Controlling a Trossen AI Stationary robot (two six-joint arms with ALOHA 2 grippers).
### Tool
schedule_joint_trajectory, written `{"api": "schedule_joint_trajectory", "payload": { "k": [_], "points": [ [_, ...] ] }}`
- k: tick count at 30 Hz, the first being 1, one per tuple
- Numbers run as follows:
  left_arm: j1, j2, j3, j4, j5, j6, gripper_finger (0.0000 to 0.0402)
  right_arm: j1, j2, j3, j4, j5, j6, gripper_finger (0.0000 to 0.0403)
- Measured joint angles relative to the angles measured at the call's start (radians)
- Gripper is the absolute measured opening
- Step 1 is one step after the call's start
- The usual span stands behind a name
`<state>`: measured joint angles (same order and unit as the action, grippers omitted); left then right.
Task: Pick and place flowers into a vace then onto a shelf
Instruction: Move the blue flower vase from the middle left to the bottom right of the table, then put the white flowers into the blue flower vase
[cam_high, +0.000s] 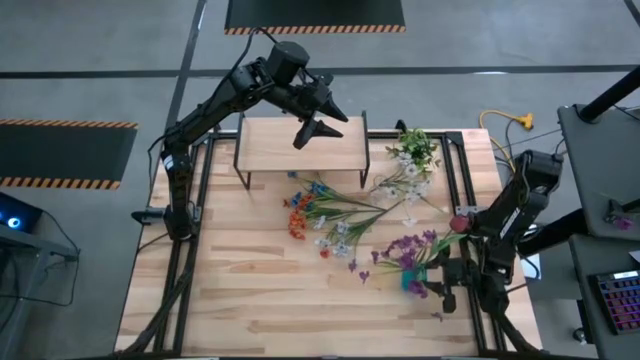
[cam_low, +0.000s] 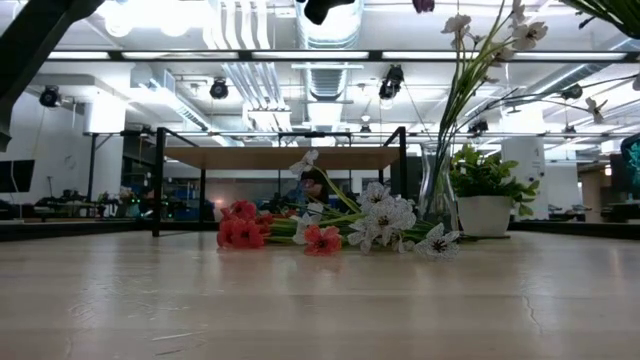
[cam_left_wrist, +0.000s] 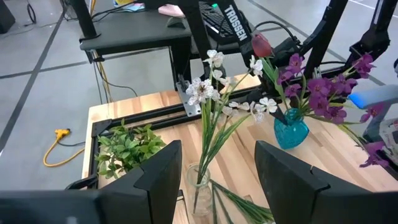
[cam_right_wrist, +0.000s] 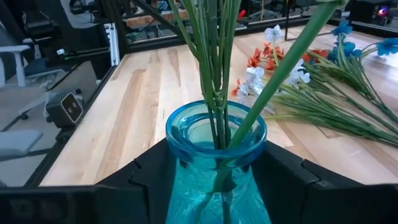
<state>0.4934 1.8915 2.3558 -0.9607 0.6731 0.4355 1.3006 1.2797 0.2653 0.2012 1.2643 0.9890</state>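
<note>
Loose flowers (cam_high: 335, 215) with orange, blue and white blooms lie flat on the table in front of the shelf (cam_high: 272, 146), and they also show in the low view as flowers (cam_low: 320, 232). A teal glass vase (cam_right_wrist: 214, 165) holds purple flowers (cam_high: 408, 248) and a dark red bloom (cam_high: 460, 223). My right gripper (cam_high: 432, 280) is shut on it near the table's right near corner. My left gripper (cam_high: 322, 118) hangs open above the shelf's right part, touching nothing. My right gripper grips the teal vase by its upper body (cam_right_wrist: 180, 180), just under the rim, pinched between the two fingers (cam_right_wrist: 140, 177), one on each side. The fingers come at it about level. The vase stands upright, its stems rising from the mouth. Whether its base is on the table I cannot tell.
A clear glass vase (cam_left_wrist: 199, 186) with white flowers and a leafy potted plant (cam_high: 416, 146) stand right of the shelf, near the table's far right corner. A black frame rail (cam_high: 452, 170) runs along the table's right side. Bare wood lies at the near left.
</note>
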Motion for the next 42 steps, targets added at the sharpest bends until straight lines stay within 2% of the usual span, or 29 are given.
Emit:
{"api": "schedule_joint_trajectory", "payload": {
  "k": [12,31,34,38,42],
  "points": [
    [0.000,0.000,0.000,0.000,0.000,-0.004,0.0187,0.000,-0.054,0.000,-0.003,-0.094,-0.026,0.0244],
    [-0.002,0.000,0.000,0.000,0.000,-0.008,0.0187,0.000,-0.347,0.000,-0.016,-0.313,-0.135,0.0249],
    [-0.002,0.000,0.000,0.000,0.000,-0.008,0.0187,0.000,-0.396,0.000,-0.037,-0.314,-0.159,0.0249],
    [-0.002,0.000,0.000,0.000,0.000,-0.014,0.0187,-0.003,-0.435,0.000,-0.088,-0.245,-0.181,0.0247],
    [-0.002,0.000,0.000,0.000,0.000,-0.018,0.0187,-0.003,-0.467,0.000,-0.132,-0.239,-0.181,0.0246]
  ]
}}
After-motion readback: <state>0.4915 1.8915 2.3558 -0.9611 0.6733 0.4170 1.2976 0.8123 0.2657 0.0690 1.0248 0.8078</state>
